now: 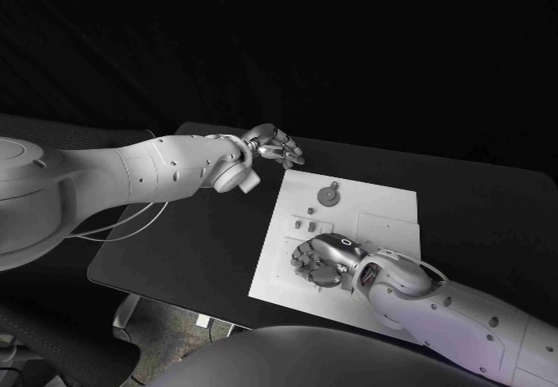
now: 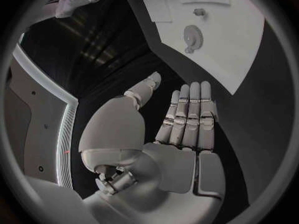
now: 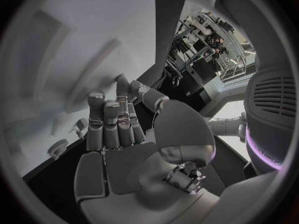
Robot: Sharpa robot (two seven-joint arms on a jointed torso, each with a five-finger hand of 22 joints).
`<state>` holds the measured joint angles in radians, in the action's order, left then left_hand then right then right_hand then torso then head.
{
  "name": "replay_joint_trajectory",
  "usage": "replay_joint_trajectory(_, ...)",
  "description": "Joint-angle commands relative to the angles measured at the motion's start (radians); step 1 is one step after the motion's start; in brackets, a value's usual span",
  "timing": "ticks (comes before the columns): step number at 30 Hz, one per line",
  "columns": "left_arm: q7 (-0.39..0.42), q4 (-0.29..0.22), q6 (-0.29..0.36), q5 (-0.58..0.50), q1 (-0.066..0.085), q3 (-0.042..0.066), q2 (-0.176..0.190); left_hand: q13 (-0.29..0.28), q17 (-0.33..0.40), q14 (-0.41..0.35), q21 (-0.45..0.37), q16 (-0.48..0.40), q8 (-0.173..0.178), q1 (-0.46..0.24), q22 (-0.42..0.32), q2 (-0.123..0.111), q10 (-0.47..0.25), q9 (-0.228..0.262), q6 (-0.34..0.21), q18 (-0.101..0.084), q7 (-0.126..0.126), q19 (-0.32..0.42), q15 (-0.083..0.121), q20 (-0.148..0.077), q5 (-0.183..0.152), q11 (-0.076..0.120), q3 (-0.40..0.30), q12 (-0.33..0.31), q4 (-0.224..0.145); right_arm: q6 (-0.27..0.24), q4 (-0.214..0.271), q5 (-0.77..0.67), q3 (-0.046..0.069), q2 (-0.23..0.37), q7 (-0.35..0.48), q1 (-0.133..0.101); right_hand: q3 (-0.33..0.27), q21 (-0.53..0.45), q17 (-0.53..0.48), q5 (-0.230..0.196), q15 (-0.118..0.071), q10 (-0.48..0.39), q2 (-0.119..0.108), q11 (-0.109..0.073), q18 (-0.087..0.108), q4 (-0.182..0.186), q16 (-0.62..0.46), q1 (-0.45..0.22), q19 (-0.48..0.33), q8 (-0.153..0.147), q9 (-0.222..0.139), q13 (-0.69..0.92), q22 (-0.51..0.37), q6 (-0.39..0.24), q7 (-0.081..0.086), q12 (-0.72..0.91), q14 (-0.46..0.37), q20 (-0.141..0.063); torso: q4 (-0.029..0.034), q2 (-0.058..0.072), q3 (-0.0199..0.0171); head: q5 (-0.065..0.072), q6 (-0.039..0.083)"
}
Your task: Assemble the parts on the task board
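Two hands work over a dark surface (image 1: 174, 242) with the white task board (image 1: 384, 201) lying at its middle. The right hand (image 1: 323, 260) hovers over the near-left part of the board, fingers curled down toward it; whether it has a part under them I cannot tell, since the fingers hide what lies beneath. The left hand (image 1: 273, 147) hovers just off the board's far-left corner, fingers extended side by side with the thumb apart, holding nothing.

On the far part of the board lies a round gear-like part (image 1: 329, 196), with a few small parts (image 1: 305, 223) standing between it and the right hand. The left wrist view shows the same gear (image 2: 192, 36) flat on the board, a stub projecting at its edge.

Judging by their look, these parts are light, rigid and probably smooth, so they could slip. The gear sits flat, and would best be pinched across its rim or by the stub, with a gentle, squarely placed grip.
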<state>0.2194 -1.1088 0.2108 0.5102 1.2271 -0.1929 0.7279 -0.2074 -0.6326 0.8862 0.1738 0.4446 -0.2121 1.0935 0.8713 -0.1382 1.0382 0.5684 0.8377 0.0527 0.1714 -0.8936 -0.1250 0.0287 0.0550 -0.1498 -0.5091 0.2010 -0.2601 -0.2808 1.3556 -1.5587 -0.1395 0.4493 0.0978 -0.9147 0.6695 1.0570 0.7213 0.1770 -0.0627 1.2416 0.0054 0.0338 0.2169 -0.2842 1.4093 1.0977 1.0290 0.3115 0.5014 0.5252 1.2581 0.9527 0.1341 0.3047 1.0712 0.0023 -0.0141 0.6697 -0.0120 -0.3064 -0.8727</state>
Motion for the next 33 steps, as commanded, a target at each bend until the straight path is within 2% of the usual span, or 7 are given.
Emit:
replay_joint_trajectory(1, 0.006, -0.002, -0.010, -0.006, 0.001, 0.001, -0.001, 0.001, -0.001, 0.005, -0.004, -0.005, -0.005, 0.008, 0.001, 0.001, 0.006, -0.002, -0.003, 0.014, 0.004, -0.002, -0.003, -0.001, -0.006, -0.001, 0.003, -0.003, 0.002, 0.026, -0.002, -0.038, -0.003, -0.001, -0.011, 0.002, 0.004, 0.007, -0.001, 0.006, -0.007, 0.004, 0.000, 0.002, 0.045, -0.004, 0.000, 0.000, -0.002, 0.002, 0.005, 0.002, 0.001, 0.010, 0.003, -0.008, 0.002, -0.008, -0.0002, 0.000, -0.0001, -0.001, 0.000)
replay_joint_trajectory(4, 0.006, -0.002, -0.010, -0.006, 0.001, 0.001, -0.002, 0.001, -0.001, 0.005, -0.004, -0.005, -0.006, 0.008, 0.001, 0.001, 0.006, -0.002, -0.003, 0.014, 0.004, -0.002, -0.003, -0.001, -0.006, -0.001, 0.003, -0.003, 0.002, 0.036, -0.001, -0.038, -0.004, 0.000, -0.012, 0.002, 0.002, 0.007, -0.001, 0.005, -0.006, 0.000, -0.019, 0.004, 0.045, -0.006, 0.001, 0.004, -0.003, 0.000, 0.004, 0.003, 0.002, 0.005, 0.004, -0.014, 0.001, -0.009, 0.0000, 0.000, 0.0001, 0.000, 0.000)
replay_joint_trajectory(8, 0.005, -0.002, -0.012, -0.006, 0.001, 0.001, -0.002, 0.001, -0.001, 0.005, -0.004, -0.005, -0.006, 0.008, 0.001, 0.001, 0.006, -0.002, -0.003, 0.014, 0.004, -0.002, -0.003, -0.001, -0.006, -0.001, 0.003, -0.004, 0.002, 0.043, -0.001, -0.038, -0.005, 0.000, -0.015, 0.002, -0.018, 0.009, 0.000, 0.004, 0.000, -0.014, -0.068, 0.010, 0.045, -0.007, 0.003, 0.016, -0.006, -0.013, -0.001, 0.008, 0.003, -0.018, 0.013, -0.028, -0.003, -0.010, -0.0005, 0.000, 0.0002, -0.001, 0.000)
replay_joint_trajectory(13, 0.005, -0.001, -0.012, -0.006, 0.001, 0.001, -0.002, 0.001, -0.002, 0.005, -0.004, -0.005, -0.006, 0.007, 0.001, 0.000, 0.006, -0.002, -0.003, 0.014, 0.004, -0.002, -0.003, 0.000, -0.006, -0.001, 0.003, -0.004, 0.002, 0.038, 0.000, -0.038, -0.005, 0.002, -0.016, 0.002, -0.060, 0.009, 0.001, 0.003, 0.007, -0.014, -0.095, 0.018, 0.045, -0.008, 0.006, 0.020, -0.007, -0.035, -0.008, 0.020, 0.002, -0.061, 0.026, -0.031, -0.005, -0.010, -0.0002, 0.000, 0.0001, 0.001, 0.000)
replay_joint_trajectory(22, 0.005, -0.001, -0.012, -0.006, 0.001, 0.001, -0.001, 0.002, -0.002, 0.005, -0.005, -0.006, -0.005, 0.007, 0.001, 0.000, 0.005, -0.002, -0.004, 0.014, 0.003, -0.002, -0.003, 0.000, -0.006, -0.001, 0.003, -0.005, 0.003, 0.016, 0.006, -0.036, -0.005, 0.007, -0.018, 0.002, -0.099, 0.007, 0.000, 0.004, 0.013, -0.013, -0.111, 0.023, 0.045, -0.007, 0.008, 0.025, -0.006, -0.054, -0.015, 0.037, 0.000, -0.098, 0.033, -0.032, -0.005, -0.009, -0.0005, 0.000, -0.0004, 0.003, 0.000)
replay_joint_trajectory(33, 0.003, 0.001, -0.014, -0.006, 0.001, 0.001, 0.000, 0.002, -0.003, 0.004, -0.005, -0.007, -0.006, 0.008, 0.001, 0.000, 0.005, -0.003, -0.004, 0.014, 0.003, -0.001, -0.003, 0.000, -0.006, -0.002, 0.003, -0.005, 0.003, -0.018, 0.024, -0.018, -0.005, 0.018, -0.008, 0.002, -0.109, 0.006, -0.001, 0.005, 0.009, -0.008, -0.112, 0.019, 0.045, -0.006, 0.008, 0.032, -0.003, -0.064, -0.019, 0.050, -0.002, -0.119, 0.028, -0.028, -0.002, -0.009, -0.0006, 0.000, -0.0005, 0.005, 0.000)
